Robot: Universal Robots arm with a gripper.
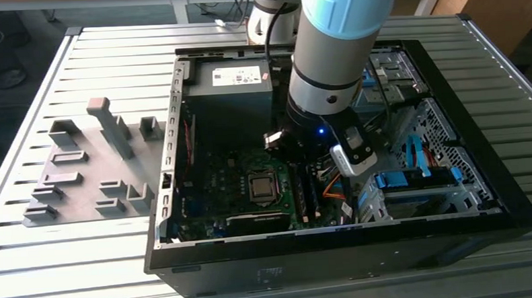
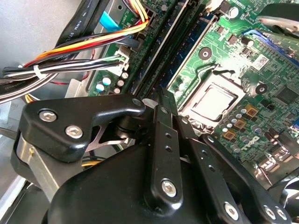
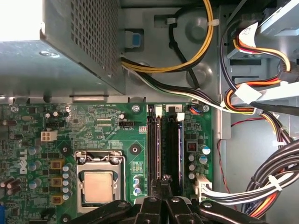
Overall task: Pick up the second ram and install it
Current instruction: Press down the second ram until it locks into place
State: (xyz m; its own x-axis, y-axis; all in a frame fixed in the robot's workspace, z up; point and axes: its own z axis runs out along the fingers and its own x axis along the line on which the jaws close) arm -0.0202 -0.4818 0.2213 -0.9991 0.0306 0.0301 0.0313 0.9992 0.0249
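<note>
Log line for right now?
gripper: jaws closed, down over memory slots | motherboard: inside open computer case | holder blocks: on table beside case

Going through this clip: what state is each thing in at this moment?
gripper, shut, fingertips down at the memory slots
memory slots, cannot tell whether a stick is seated
computer case, lying flat, open on top
processor, seated in its socket, bare, no cooler on it
</note>
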